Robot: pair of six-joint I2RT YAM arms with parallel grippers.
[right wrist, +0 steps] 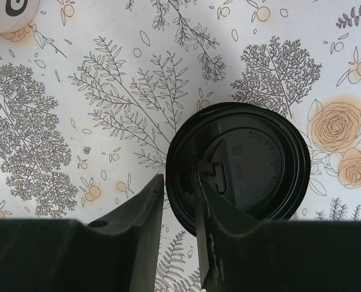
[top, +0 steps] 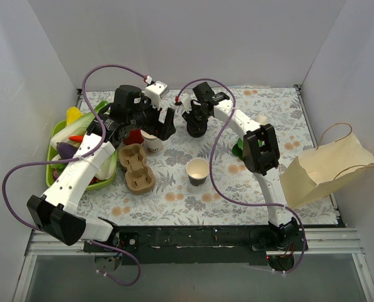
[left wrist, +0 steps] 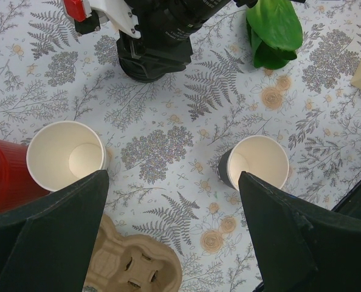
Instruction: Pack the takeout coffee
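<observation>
Right wrist view: the right hand (right wrist: 177, 179) pinches the rim of a stack of round black plastic lids (right wrist: 253, 164), which stands on the floral-patterned bench (right wrist: 107, 91). The left hand (left wrist: 173, 176) hangs wide open, grasping nothing.

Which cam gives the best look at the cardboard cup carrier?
Top external: the whole cardboard cup carrier shows, both wells unobstructed. Left wrist catches only one end at the frame's bottom edge. Right wrist does not show it.
</observation>
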